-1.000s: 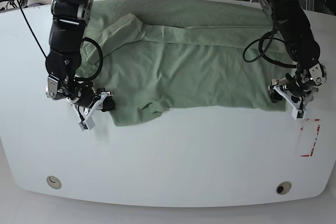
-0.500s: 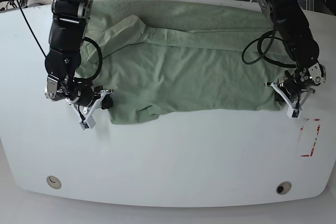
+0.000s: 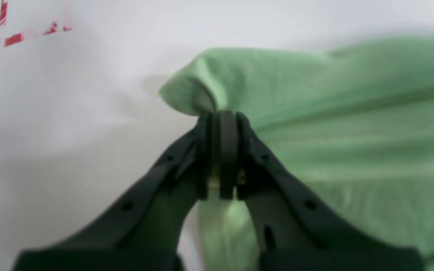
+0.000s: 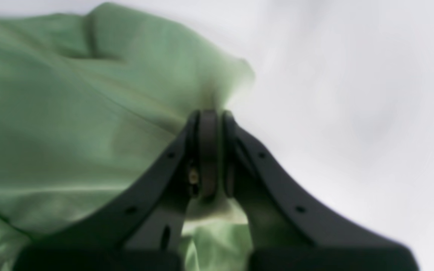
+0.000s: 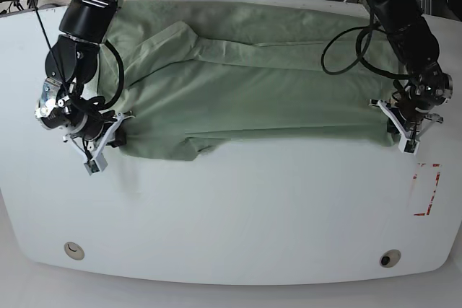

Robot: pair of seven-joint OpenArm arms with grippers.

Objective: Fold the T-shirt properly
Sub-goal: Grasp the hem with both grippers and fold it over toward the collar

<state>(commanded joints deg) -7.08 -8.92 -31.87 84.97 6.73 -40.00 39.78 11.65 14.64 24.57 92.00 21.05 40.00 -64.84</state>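
The pale sage-green T-shirt (image 5: 253, 84) lies spread across the back half of the white table, stretched sideways, with a sleeve folded over at the left. My left gripper (image 5: 401, 126) is at the shirt's right front corner, shut on a pinch of the fabric (image 3: 202, 94). At the left front corner my right gripper (image 5: 115, 137) is shut on the shirt's edge (image 4: 217, 82) too. In both wrist views the black fingers (image 3: 228, 150) (image 4: 209, 150) are pressed together with green cloth between them.
The white table (image 5: 238, 214) runs to a curved front edge. A red-marked rectangle (image 5: 426, 189) sits on it at the right, also seen in the left wrist view as red tape (image 3: 25, 34). Cables and equipment lie behind the table. Two round holes (image 5: 390, 258) sit near the front edge.
Both grippers have moved outward and back, pulling the shirt's front edge taut and straighter. The right gripper has shifted a little to the left.
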